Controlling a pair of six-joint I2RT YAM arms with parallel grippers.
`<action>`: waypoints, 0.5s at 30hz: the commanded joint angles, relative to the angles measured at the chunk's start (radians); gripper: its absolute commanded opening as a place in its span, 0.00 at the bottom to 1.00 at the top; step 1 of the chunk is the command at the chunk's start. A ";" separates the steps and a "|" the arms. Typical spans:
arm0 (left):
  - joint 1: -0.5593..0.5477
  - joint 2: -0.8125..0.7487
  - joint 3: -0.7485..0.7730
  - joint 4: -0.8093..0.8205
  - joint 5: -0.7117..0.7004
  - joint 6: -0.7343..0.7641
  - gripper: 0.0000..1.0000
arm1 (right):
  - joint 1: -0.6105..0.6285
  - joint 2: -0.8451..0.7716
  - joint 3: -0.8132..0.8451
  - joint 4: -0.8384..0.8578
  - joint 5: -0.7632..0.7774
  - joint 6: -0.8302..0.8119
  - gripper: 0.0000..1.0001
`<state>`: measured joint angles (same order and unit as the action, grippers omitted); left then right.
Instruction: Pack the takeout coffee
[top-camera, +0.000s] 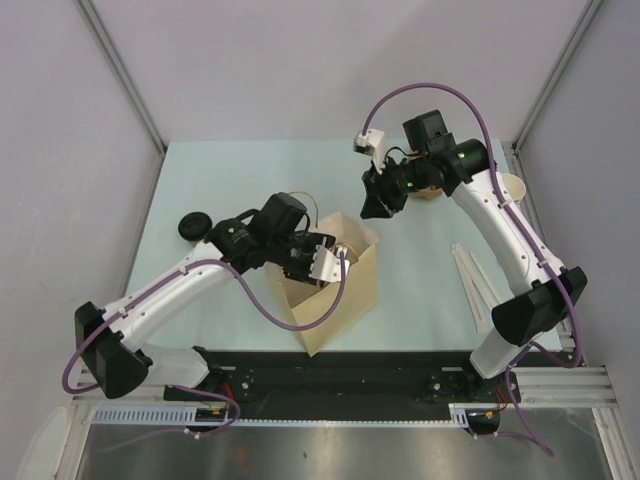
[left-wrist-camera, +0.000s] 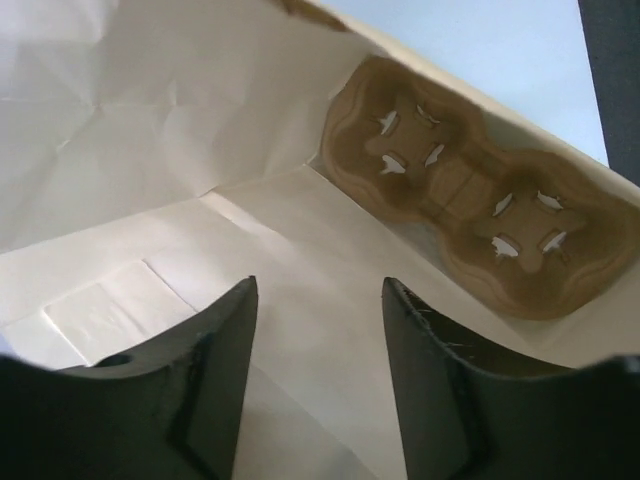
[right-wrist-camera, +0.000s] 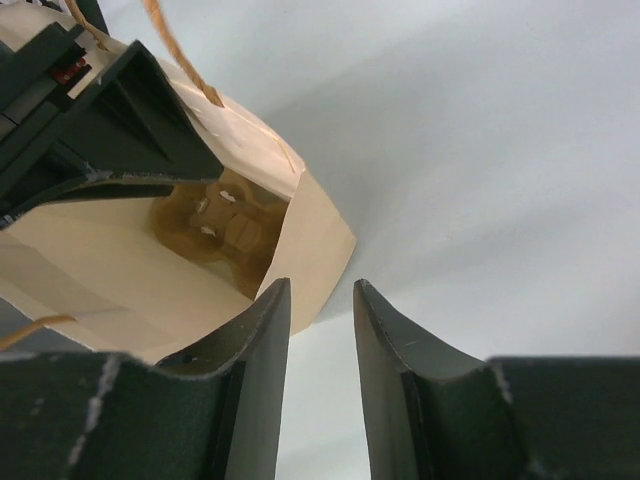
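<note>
Two arms, one worktop (top-camera: 220, 180), pale green.

1. Black round disc (top-camera: 193, 226): far left of the worktop, lying flat, apart from everything else.
2. Left claw (left-wrist-camera: 318, 290): reaching down into the mouth of the bag; fingers apart, nothing between them.
3. Tan paper bag (top-camera: 345, 300): standing open near the middle front. Its twisted handles show in the right wrist view.
4. Brown moulded cup carrier (left-wrist-camera: 460, 190): inside the bag, against its wall, both sockets vacant.
5. Right claw (right-wrist-camera: 320, 290): in the air just beyond the bag's far rim; fingers parted by a narrow gap, gripping nothing.
6. Brown rounded shape (top-camera: 430, 192): under the right wrist, mostly hidden; cannot tell what it is.
7. White wrapped straws (top-camera: 470, 280): flat on the worktop, right of the bag.
8. Takeout coffee cup (top-camera: 514, 188): tan rim, pale inside; at the far right edge of the worktop, partly behind the right arm, well apart from the bag.
</note>
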<state>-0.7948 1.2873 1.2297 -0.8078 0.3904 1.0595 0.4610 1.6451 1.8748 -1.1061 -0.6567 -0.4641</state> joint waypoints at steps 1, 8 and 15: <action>-0.006 0.029 0.070 -0.074 0.024 0.036 0.54 | 0.007 -0.018 0.006 0.048 -0.023 0.010 0.36; -0.011 0.020 0.062 -0.050 0.005 0.042 0.57 | 0.008 -0.019 -0.025 0.040 -0.021 0.005 0.34; -0.030 -0.055 0.008 0.016 -0.004 0.100 0.73 | 0.010 -0.004 -0.055 0.066 -0.023 0.004 0.32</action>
<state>-0.8024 1.3029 1.2549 -0.8387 0.3786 1.0939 0.4675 1.6451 1.8229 -1.0786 -0.6632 -0.4633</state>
